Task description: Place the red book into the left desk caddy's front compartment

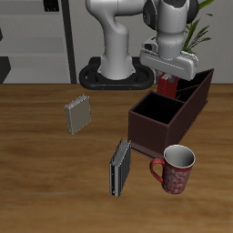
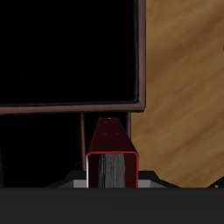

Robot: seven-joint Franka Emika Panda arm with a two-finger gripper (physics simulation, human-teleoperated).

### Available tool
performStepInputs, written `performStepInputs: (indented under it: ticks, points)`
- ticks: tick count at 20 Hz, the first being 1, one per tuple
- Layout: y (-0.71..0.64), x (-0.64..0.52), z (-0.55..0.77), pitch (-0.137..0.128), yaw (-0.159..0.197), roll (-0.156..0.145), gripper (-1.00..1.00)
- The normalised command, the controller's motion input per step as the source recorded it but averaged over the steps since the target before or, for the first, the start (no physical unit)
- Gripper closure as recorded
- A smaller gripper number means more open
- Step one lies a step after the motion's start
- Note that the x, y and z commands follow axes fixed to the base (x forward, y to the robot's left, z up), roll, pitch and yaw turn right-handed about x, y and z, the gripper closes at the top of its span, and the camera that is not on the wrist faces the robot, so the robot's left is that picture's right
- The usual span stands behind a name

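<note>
While your gripper hangs over the caddy, its fingers are clamped on the red book, which you hold upright and clear of the table. In the exterior view the book shows just beneath the gripper, above the caddy's middle part, between the open front compartment nearer the table's front edge and the rear end by the plant; whether its lower edge has entered the caddy cannot be told from this view. In the wrist view the book appears end-on, its red cover framing the pale page block, with the caddy's dark compartments spread before it and a dividing wall crossing just beyond the book's far end; the interiors are too dark to show any contents. A grey book stands tilted on the table, well apart from the caddy; a second grey book stands nearer the front edge, just beside the caddy's front corner. A red patterned mug stands near the caddy's front end.
</note>
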Motion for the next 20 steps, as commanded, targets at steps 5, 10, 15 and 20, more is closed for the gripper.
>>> performStepInputs:
  ticks: [5, 10, 15, 20]
  points:
    - [0.08, 0.02, -0.15, 0.021, 0.006, 0.021, 1.0]
    - [0.01, 0.06, -0.07, 0.007, 0.007, -0.008, 1.0]
    - [0.01, 0.11, -0.15, 0.033, 0.001, 0.001, 1.0]
    - [0.06, 0.08, -0.15, 0.023, 0.016, 0.008, 1.0]
